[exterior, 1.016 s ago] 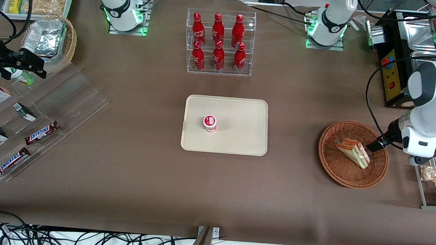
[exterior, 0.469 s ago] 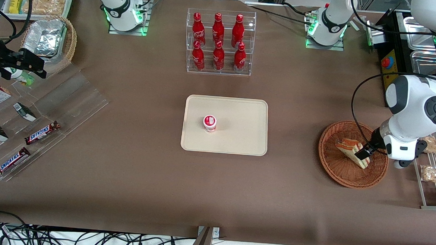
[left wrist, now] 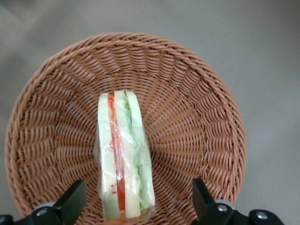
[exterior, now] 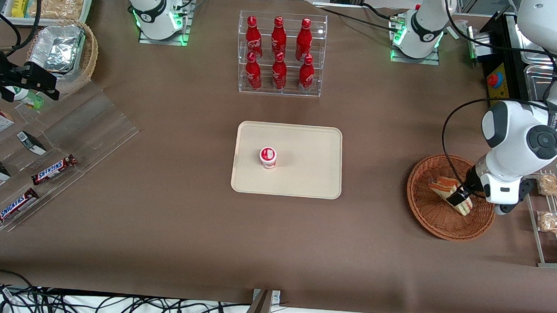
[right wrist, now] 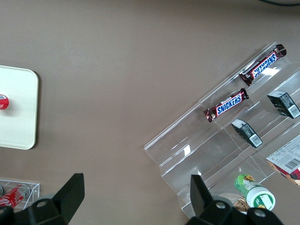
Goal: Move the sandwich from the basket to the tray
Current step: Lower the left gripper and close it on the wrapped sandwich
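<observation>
One sandwich (left wrist: 123, 159), wrapped in clear film, lying near the middle of the round wicker basket (exterior: 434, 222) toward the working arm's end of the table. Above it, the gripper (left wrist: 136, 206), fingers (left wrist: 70, 202) spread wide to either side of the wedge, touching neither bread nor basket rim. Bare weave all round the sandwich. Well apart, mid-table, the cream tray (exterior: 306, 177), carrying only a small red-lidded cup (exterior: 268, 157), most of its floor free.
</observation>
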Robot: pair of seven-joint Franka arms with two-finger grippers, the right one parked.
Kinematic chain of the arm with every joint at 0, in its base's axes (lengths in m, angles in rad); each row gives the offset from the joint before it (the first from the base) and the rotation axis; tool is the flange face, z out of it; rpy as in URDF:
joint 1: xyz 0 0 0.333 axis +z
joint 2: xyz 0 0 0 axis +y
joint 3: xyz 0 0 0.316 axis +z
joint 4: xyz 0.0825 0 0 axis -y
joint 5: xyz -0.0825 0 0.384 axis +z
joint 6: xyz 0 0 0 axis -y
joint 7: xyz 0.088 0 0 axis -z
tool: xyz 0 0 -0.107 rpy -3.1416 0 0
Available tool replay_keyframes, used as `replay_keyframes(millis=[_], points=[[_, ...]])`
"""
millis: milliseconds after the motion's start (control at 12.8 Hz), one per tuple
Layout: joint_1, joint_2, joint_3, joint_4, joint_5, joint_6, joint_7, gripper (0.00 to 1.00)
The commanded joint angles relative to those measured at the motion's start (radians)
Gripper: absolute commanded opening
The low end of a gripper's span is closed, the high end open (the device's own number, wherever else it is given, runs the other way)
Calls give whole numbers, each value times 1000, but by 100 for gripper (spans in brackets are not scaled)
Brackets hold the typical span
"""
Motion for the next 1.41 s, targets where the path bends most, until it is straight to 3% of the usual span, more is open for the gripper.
replay_keyframes(millis=[0, 625, 703, 781, 859, 1172, 1328], points=[[-1, 22, 0, -10, 17, 32, -28, 100], [8, 47, 3, -79, 42, 138, -27, 100], [10, 47, 3, -79, 42, 138, -25, 51], [10, 47, 3, -79, 42, 136, -25, 12], [10, 45, 3, -79, 42, 136, -25, 0], [13, 30, 3, -67, 42, 114, -19, 0], [13, 5, 0, -21, 48, 23, -10, 0]])
